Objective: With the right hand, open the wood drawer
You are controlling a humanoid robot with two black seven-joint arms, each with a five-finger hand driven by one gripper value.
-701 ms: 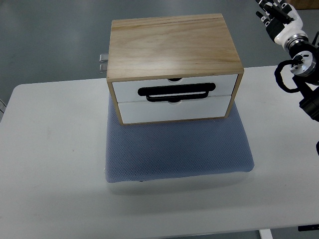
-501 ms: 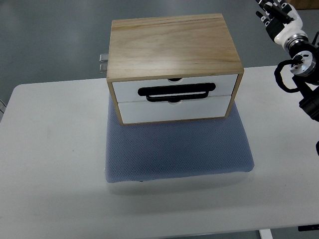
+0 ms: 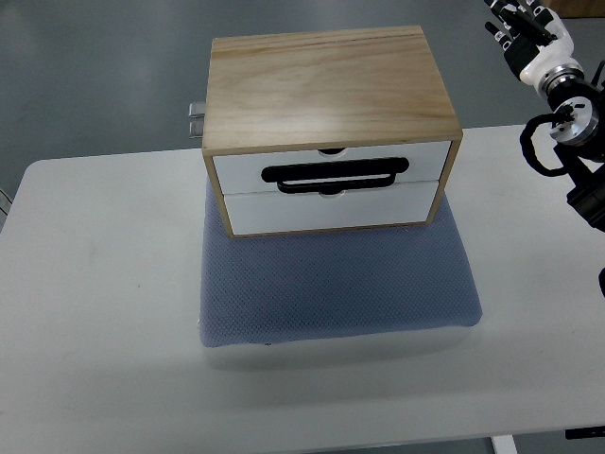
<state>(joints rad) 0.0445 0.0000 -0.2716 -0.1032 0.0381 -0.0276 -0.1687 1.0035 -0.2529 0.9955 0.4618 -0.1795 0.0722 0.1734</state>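
A wooden box stands on a blue-grey pad at the back middle of the table. Its front has two white drawers, an upper one and a lower one, both pushed in flush. A black bar handle lies across the seam between them. My right hand is up in the far right corner, partly cut off by the picture's top edge, well away from the box and to its right. Its arm runs down the right edge. My left arm does not show.
The white table spreads out around the pad, with its front edge near the picture's bottom. A small metal fitting sticks out from the box's left rear side. Grey floor lies beyond the table.
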